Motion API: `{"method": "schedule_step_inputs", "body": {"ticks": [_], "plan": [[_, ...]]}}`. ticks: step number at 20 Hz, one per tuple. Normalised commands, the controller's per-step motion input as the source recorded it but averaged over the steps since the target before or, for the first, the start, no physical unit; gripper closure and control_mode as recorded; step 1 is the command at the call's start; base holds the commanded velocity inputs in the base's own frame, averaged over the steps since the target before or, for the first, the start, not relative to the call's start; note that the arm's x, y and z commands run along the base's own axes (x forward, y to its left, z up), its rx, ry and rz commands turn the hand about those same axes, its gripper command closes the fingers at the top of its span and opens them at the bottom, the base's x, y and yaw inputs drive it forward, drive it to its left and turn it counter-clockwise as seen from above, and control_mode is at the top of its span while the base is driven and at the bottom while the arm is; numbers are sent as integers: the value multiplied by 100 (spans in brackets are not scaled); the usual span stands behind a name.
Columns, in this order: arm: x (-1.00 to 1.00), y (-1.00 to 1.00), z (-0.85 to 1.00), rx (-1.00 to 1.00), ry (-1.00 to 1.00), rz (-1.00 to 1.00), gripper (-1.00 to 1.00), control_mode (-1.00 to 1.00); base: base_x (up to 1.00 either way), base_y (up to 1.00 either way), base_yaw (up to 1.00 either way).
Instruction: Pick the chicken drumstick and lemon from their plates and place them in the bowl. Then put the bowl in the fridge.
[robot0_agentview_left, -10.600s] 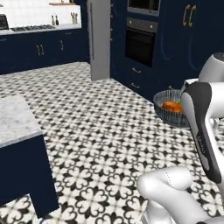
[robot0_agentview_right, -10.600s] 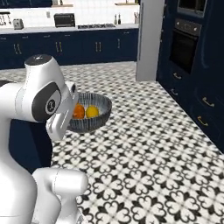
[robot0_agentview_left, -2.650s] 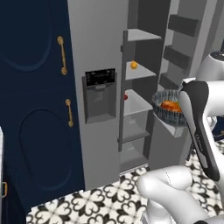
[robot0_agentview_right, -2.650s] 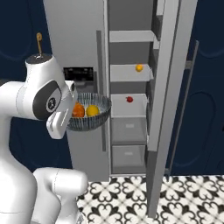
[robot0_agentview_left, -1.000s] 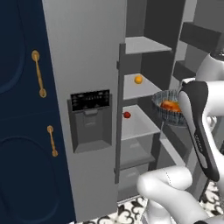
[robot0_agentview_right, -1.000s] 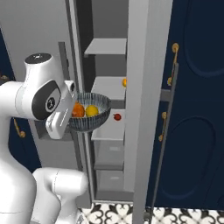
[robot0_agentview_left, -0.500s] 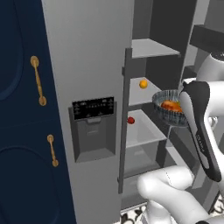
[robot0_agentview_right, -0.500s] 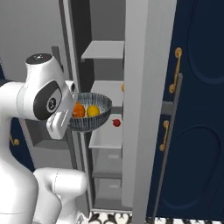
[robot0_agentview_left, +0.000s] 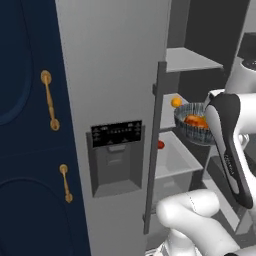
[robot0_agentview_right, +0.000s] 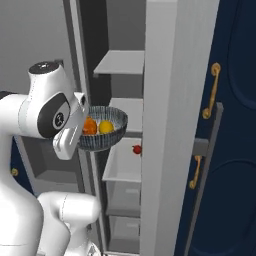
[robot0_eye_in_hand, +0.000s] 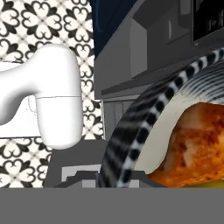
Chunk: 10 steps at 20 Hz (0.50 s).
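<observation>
- Bowl (robot0_agentview_right: 102, 129) hangs in the air in front of the open fridge (robot0_agentview_left: 120, 75), level with the middle shelves, carried by the white arm at its rim.
- Chicken drumstick (robot0_agentview_right: 89, 126) lies inside the bowl on the arm's side, and the lemon (robot0_agentview_right: 105, 127) sits touching it on the side nearer the fridge.
- From the left base view the bowl (robot0_agentview_left: 194, 123) shows just right of the door's edge, with the drumstick (robot0_agentview_left: 195, 120) peeking orange over the rim; the arm's dark forearm crosses in front of its right part.
- From the hand view the bowl's striped rim (robot0_eye_in_hand: 144, 127) curves up across the frame, and the drumstick (robot0_eye_in_hand: 199, 146) rests against the pale inner wall.
- Tool: its fingertips show at the bottom of the hand view, on either side of the bowl's rim; it is closed, and the bowl's rim sits right at the hand, so it grips the bowl.
- Fridge shelves (robot0_agentview_right: 125, 62) are grey; a small orange ball (robot0_agentview_left: 176, 102) sits on one shelf and a small red ball (robot0_agentview_right: 137, 149) on the shelf below.
- A dark dispenser panel (robot0_agentview_left: 117, 135) is set in the fridge door.
- Navy cabinets (robot0_agentview_left: 25, 150) with gold handles (robot0_agentview_left: 49, 100) flank the fridge.
</observation>
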Motion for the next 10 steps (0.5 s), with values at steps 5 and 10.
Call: {"method": "schedule_step_inputs", "body": {"ticks": [5, 10], "plan": [[0, 0, 0, 0, 0, 0, 100, 100, 34, -31, 4], [0, 0, 0, 0, 0, 0, 100, 100, 18, -30, 1]]}}
